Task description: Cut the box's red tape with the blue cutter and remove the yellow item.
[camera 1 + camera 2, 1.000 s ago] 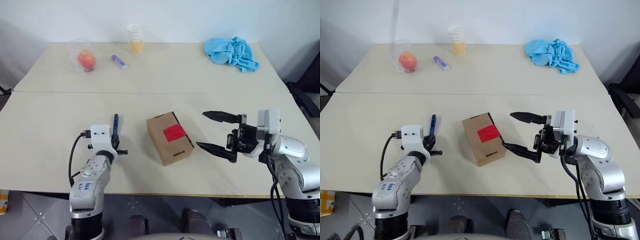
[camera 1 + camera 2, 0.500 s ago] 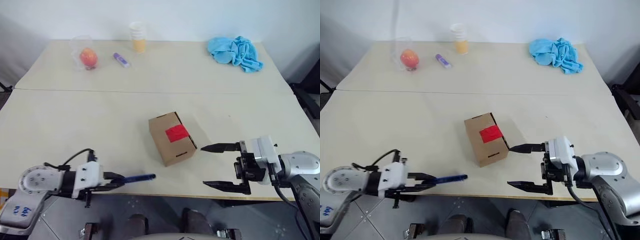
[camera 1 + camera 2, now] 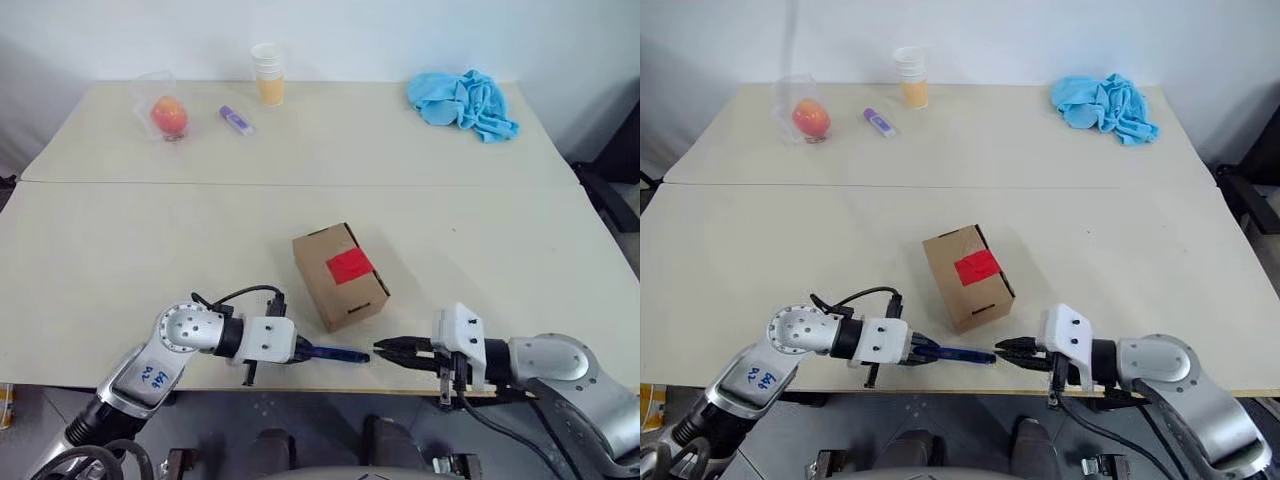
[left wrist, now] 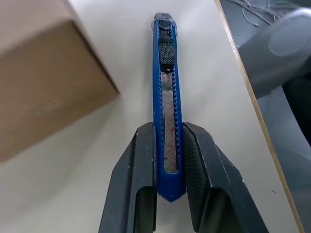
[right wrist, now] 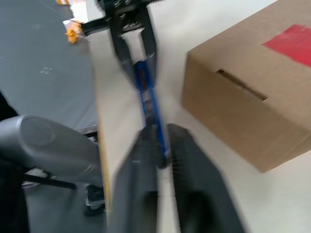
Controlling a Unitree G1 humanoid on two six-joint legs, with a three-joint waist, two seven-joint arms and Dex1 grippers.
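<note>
while my left gripper [image 3: 303, 351] clamps the blue cutter [image 3: 335, 353], my right gripper [image 3: 385, 349] is closing on its far tip; i should slide the blade out steadily, beside the box [image 3: 340, 275].

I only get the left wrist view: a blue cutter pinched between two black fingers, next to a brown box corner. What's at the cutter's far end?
Observer: The right hand is there. It faces the left one and is closing on the tip of the blue cutter, near the table's front edge.
Operator: Is anything on top of the box?
Observer: Yes. There is a square of red tape across the top seam of the box. It looks uncut, and the flaps are shut.
Operator: What else is on the table?
Observer: Along the far edge there is a blue cloth, a paper cup, a purple stick and a fruit in clear plastic.
</note>
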